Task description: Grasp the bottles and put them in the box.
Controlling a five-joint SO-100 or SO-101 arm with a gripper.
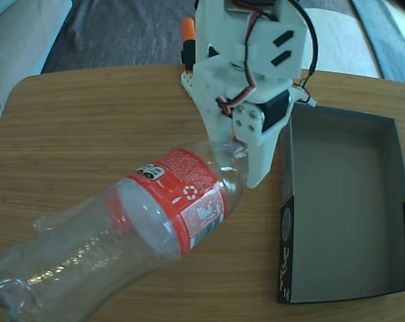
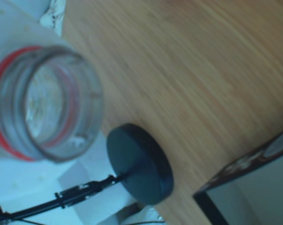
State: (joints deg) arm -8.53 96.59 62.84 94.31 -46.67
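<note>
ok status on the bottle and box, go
Gripper shut on bottle at the neck, bottle lifted. Box empty, to the right in the fixed view. Nothing between them.

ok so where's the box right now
In the fixed view the box sits empty on the right side of the wooden table, just right of the white gripper holding the bottle by its neck.

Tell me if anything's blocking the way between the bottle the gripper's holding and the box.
Nothing visible does. The bottle is held by its neck in the gripper, and only bare table lies between it and the empty box just to its right in the fixed view.
</note>
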